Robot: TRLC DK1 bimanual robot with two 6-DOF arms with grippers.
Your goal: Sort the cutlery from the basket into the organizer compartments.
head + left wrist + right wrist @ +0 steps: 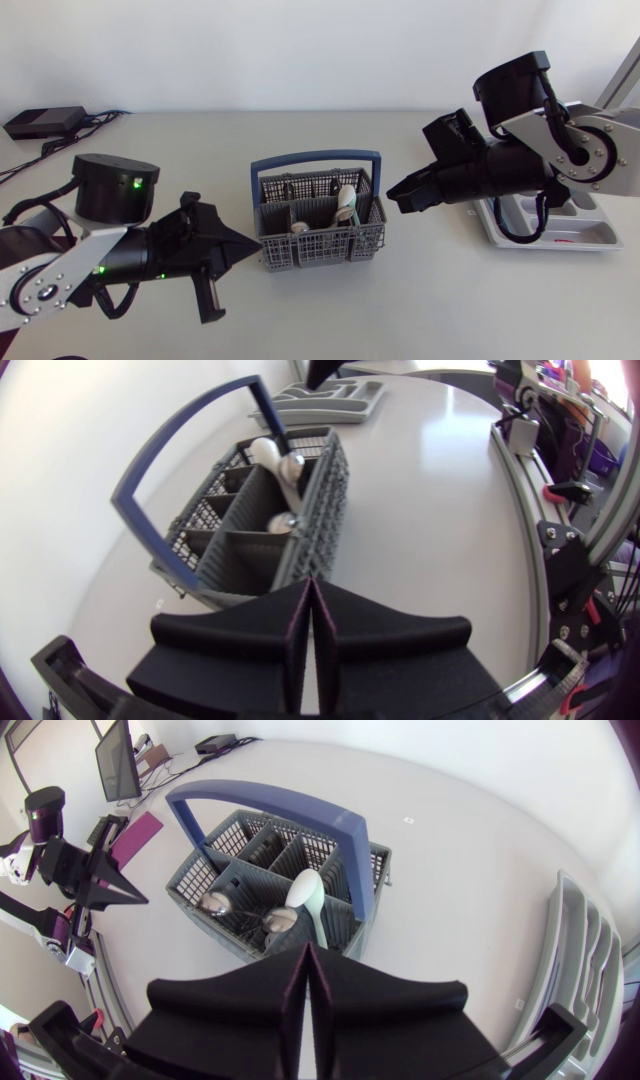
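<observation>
The left gripper (pixel 243 243) lay just beside the basket's left wall, fingers pressed together and holding nothing. The grey basket (pixel 318 251) with its blue handle stood mid-table and held the cutlery: a white spoon (pixel 345 203) and metal pieces (pixel 298 228). The right gripper (pixel 393 193) hung near the basket's right side, fingers likewise closed and empty. The organizer (pixel 560 237) sat at the far right, partly under the right arm.

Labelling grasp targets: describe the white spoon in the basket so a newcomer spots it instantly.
Mid-table stands a grey mesh cutlery basket with a blue arched handle. At its right end, utensils stand bowl-up. The white plastic spoon is the only white one; its neighbours are shiny metal spoons.
</observation>
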